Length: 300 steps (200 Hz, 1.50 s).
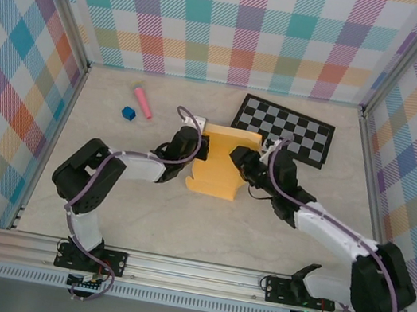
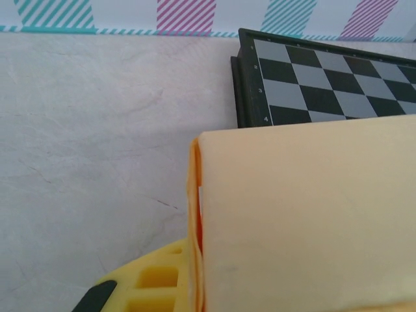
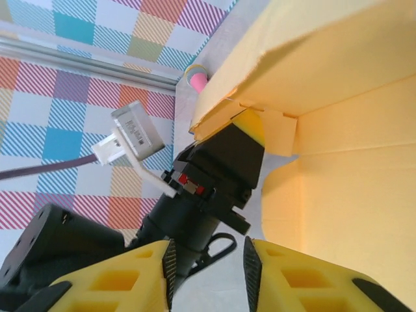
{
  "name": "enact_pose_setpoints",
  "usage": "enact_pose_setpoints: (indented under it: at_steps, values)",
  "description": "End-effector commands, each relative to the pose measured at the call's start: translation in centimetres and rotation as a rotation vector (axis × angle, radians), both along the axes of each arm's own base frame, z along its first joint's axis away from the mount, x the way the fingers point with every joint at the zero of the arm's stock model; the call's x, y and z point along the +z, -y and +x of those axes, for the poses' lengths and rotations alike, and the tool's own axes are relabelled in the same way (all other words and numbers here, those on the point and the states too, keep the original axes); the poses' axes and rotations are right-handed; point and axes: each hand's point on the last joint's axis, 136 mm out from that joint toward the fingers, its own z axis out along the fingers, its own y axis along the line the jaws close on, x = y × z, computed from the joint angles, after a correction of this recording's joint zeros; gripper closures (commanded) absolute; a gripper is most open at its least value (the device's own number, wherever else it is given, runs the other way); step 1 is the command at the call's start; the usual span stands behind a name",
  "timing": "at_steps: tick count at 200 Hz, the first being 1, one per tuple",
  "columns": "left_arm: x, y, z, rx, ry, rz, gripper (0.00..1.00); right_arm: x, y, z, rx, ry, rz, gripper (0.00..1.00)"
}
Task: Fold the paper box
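Both arms are in on the paper box (image 1: 213,175), which sits around the middle of the desk (image 1: 141,217), a touch toward the far edge, part folded with one panel raised. The left gripper (image 1: 205,149) is at the box's left side and the right gripper (image 1: 236,158) at its right, the two facing each other across the cardboard. From the left wrist, a yellow finger (image 2: 146,286) presses right against the folded edge of the paper box (image 2: 305,214) while the other finger is hidden behind the panel; the jaws look clamped on that fold. From the right wrist, the right gripper (image 3: 209,276) has its fingers (image 3: 117,286) apart with nothing between them, and the orange inner face of the box (image 3: 351,195) rises just beside the right one. Beyond them the left gripper (image 3: 250,130) has its yellow tip tucked under the upper panel, beside a small flap. The checkered board (image 1: 284,129) lies just behind the box toward the far right corner. A pink stick (image 1: 143,102) and a blue cube (image 1: 128,113) lie near each other toward the far left corner, well apart from the box.
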Motion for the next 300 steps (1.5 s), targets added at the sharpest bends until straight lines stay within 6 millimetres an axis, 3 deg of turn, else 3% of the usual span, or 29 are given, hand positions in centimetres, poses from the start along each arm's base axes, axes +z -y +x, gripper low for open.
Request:
enact_pose_setpoints:
  at_steps: [1,42,64,105,134,163,207,213,228,271,300]
  values:
    - [0.6,-0.9,0.1,-0.008,-0.035,0.009,0.94,0.3,2.7,-0.8,0.007,0.081,-0.235,0.63]
    - [1.1,-2.6,0.3,-0.015,-0.063,0.016,0.94,1.6,7.5,0.3,0.016,0.167,-0.332,0.61]
    - [1.3,-2.7,0.0,-0.067,-0.018,0.092,0.94,0.1,9.2,2.1,0.089,0.112,-0.395,0.59]
    - [-0.9,-2.2,-0.9,-0.127,-0.027,0.125,0.98,-1.1,8.5,4.6,0.274,0.128,-0.541,0.58]
    - [-2.2,-2.9,-2.3,-0.051,-0.024,0.087,0.98,-2.9,8.5,5.5,0.330,0.167,-0.617,0.57]
    - [-3.5,-2.5,-4.1,-0.052,0.028,0.135,0.98,-3.9,6.8,4.5,0.431,0.229,-0.541,0.56]
    - [-5.6,-2.4,-5.2,-0.064,0.064,0.080,0.96,-3.4,4.4,3.8,0.521,-0.011,-0.368,0.51]
    - [-6.1,-2.3,-5.3,-0.066,0.059,0.082,0.96,-3.9,4.2,3.8,0.521,-0.051,-0.386,0.49]
    - [-6.8,-2.0,-5.2,-0.083,0.052,0.083,0.96,-5.1,3.7,3.7,0.560,-0.137,-0.457,0.30]
    - [-7.3,-0.6,-5.2,-0.159,0.053,0.084,0.95,-5.2,1.7,4.9,0.717,-0.124,-0.623,0.29]
    - [-7.4,0.7,-5.4,-0.240,0.049,0.108,0.94,-6.9,0.7,5.8,0.864,-0.115,-0.722,0.29]
